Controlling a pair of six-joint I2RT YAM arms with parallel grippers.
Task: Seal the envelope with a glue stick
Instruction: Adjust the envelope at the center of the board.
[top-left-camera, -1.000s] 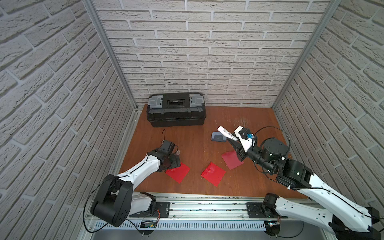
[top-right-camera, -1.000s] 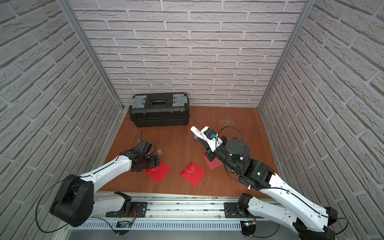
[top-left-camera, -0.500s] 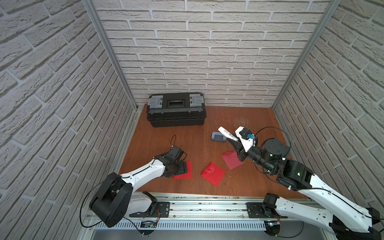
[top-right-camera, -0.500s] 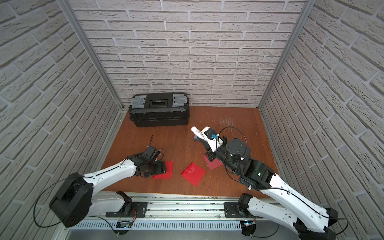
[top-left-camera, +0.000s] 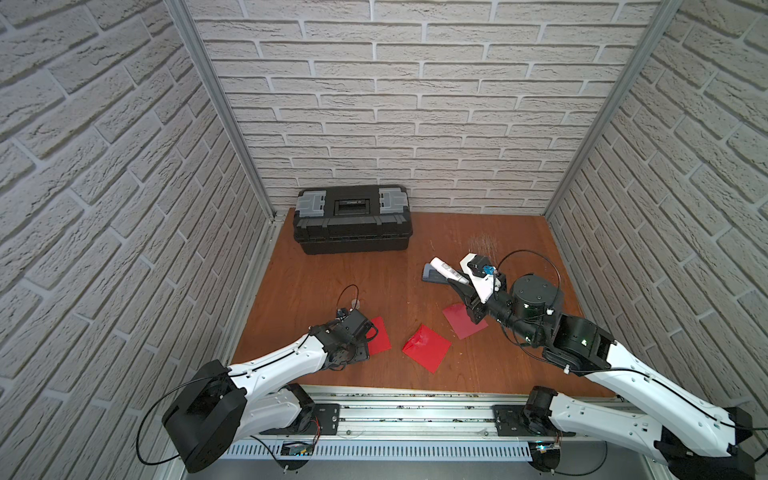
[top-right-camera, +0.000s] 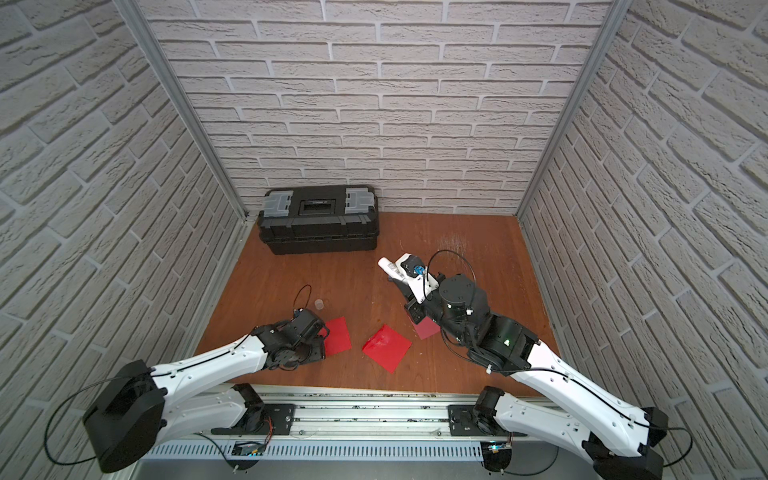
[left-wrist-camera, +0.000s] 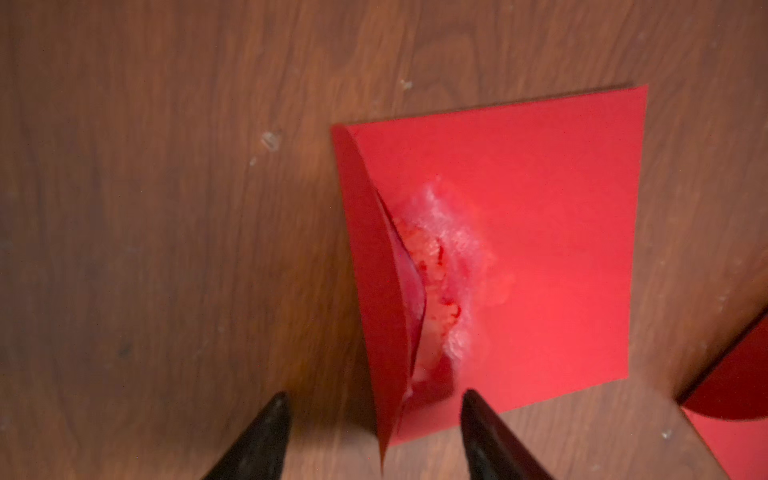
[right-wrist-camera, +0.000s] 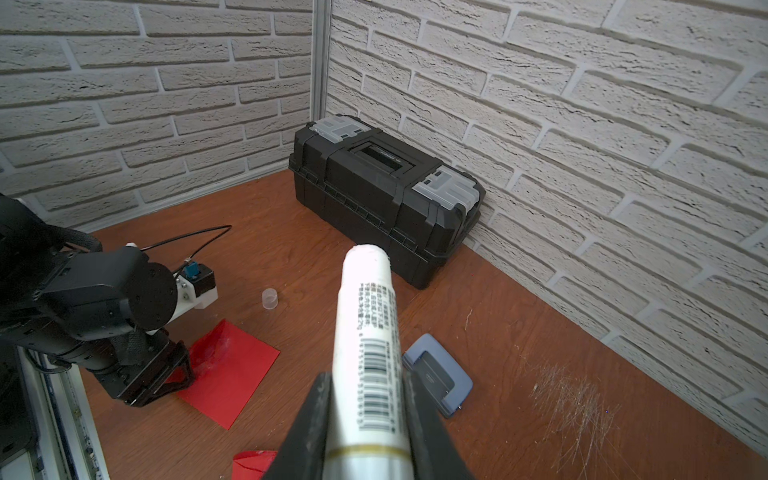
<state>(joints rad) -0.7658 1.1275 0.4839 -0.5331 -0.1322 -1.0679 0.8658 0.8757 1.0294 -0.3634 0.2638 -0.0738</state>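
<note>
We are recording the glue stick (right-wrist-camera: 368, 332), white with a barcoded label, uncapped, being held aloft in the right claw (right-wrist-camera: 367, 376). The red envelope (left-wrist-camera: 540, 232) is lying on the table (right-wrist-camera: 498, 291), flap half-raised, glue smeared beside the fold.

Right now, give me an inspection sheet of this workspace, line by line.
Surface: wooden tabletop, scratch marks toward the far right corner.
Job's things: glue stick uncapped, held off the table; its clear cap stands on the table; envelope lies flat, flap raised, glue smeared beside the flap.
Clutter: middle envelope; right envelope beneath the right arm; black toolbox, closed, at the back wall; hole punch.
Hands: left hand open, straddling the flap's edge; right hand shut on the glue stick.
Cables: black loops at both wrists, none seen snagged.
Surroundings: brick-pattern walls on three sides.
</note>
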